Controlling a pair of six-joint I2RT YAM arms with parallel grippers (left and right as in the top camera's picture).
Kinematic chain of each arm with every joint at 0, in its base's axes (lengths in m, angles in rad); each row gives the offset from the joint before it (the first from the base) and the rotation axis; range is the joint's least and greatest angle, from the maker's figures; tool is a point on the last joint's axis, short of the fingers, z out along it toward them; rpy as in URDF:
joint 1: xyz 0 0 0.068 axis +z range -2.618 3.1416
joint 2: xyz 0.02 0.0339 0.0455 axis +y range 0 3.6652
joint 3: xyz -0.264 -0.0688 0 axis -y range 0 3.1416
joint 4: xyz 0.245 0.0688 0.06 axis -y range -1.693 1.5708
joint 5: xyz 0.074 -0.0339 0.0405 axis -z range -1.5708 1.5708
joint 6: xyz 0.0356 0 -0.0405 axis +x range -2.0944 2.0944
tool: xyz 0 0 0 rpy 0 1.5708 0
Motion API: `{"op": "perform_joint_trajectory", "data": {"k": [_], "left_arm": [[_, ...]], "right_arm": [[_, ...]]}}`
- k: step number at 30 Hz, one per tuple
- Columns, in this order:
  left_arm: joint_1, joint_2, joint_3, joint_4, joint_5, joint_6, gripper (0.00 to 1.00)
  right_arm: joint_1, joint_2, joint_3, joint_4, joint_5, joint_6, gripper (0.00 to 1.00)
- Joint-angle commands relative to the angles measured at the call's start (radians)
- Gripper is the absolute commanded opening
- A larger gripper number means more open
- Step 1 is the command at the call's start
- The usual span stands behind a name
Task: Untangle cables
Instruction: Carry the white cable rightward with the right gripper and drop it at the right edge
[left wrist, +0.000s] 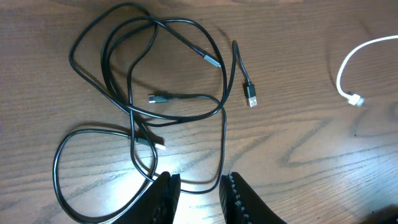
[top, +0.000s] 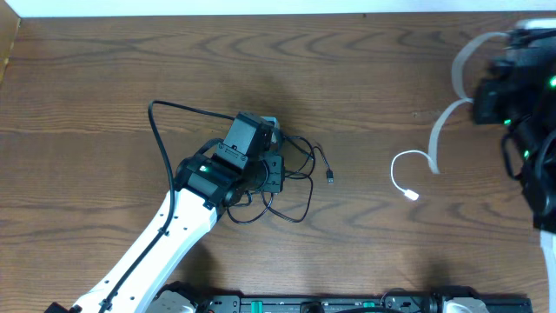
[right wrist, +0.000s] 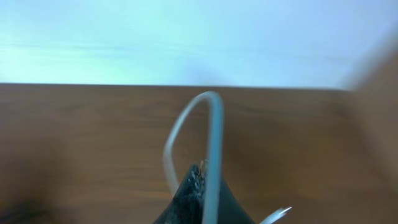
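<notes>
One white cable [top: 405, 155] hangs at the table's three o'clock, clamped in the right gripper [right wrist: 200, 194]. The black cables [left wrist: 155, 81], nine o'clock of centre, sit knotted under the left gripper [left wrist: 198, 190], its fingers apart.

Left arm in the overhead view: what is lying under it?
Black cables spill out around the left arm, which covers the tangle's middle there. The wrist view shows it: crossing loops on the table, one strand between the open fingers.
</notes>
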Motion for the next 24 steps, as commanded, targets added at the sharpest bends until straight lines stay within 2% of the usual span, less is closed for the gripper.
{"op": "perform_joint_trajectory", "data": {"k": [1,3,9,17,19,20,21,22,24], "left_arm": [[-0.001,0.0,0.009,-0.007,-0.006,0.009,0.27],[-0.002,0.0,0.009,-0.019,0.002,0.008,0.28],[-0.002,0.0,0.009,-0.04,0.002,0.009,0.28],[-0.002,0.0,0.009,-0.044,0.002,0.009,0.28],[-0.002,0.0,0.009,-0.044,0.002,0.009,0.28],[-0.002,0.0,0.009,-0.044,0.002,0.009,0.28],[-0.002,0.0,0.009,-0.043,0.001,0.009,0.28],[-0.002,0.0,0.009,-0.043,0.001,0.009,0.29],[-0.002,0.0,0.009,-0.044,0.001,0.009,0.29]], "right_arm": [[-0.087,0.05,0.003,-0.002,0.358,-0.074,0.01],[-0.188,0.104,0.003,0.001,0.518,-0.039,0.01],[-0.302,0.182,0.003,0.0,0.517,0.045,0.01],[-0.384,0.254,0.003,0.006,0.518,0.149,0.01],[-0.401,0.261,0.003,0.02,0.505,0.167,0.04],[-0.407,0.261,0.003,0.026,0.477,0.172,0.17],[-0.41,0.261,0.003,0.028,0.443,0.171,0.23],[-0.415,0.261,0.003,0.03,0.323,0.171,0.45],[-0.415,0.262,0.003,0.027,0.2,0.171,0.55]]}}
